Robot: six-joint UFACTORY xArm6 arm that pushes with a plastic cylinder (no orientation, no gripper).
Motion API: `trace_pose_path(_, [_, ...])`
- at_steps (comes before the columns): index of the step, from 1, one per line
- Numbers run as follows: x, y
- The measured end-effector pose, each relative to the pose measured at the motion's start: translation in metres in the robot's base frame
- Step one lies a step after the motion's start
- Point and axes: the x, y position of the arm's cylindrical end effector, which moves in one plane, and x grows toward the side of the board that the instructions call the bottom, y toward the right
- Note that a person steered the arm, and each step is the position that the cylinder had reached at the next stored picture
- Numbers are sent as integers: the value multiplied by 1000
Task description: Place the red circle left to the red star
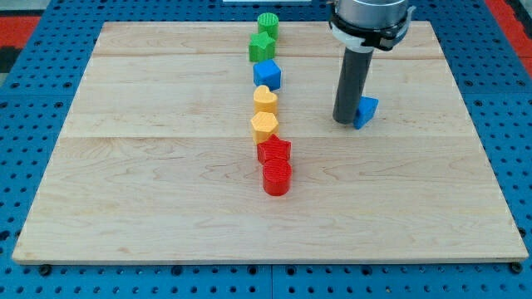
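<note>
The red circle (277, 178) sits on the wooden board just below the red star (274, 151), touching it, at the bottom end of a column of blocks near the middle. My tip (346, 121) is on the board well to the right of and above both red blocks. It rests against the left side of a blue block (366, 110), whose shape is partly hidden behind the rod.
Above the red star, the column runs toward the view's top: yellow hexagon (263, 126), yellow heart (265, 99), blue block (267, 74), green star (262, 46), green circle (268, 24). The wooden board (150, 183) lies on a blue pegboard.
</note>
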Motion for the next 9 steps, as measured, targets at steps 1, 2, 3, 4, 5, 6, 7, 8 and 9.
trace_pose_path(1, [0,22])
trace_pose_path(2, [13,41])
trace_pose_path(3, [66,28])
trace_pose_path(4, [98,-8])
trace_pose_path(5, [108,-65])
trace_pose_path(6, [118,-104])
trace_pose_path(7, [142,-108])
trace_pose_path(8, [145,-117])
trace_pose_path(9, [140,-148])
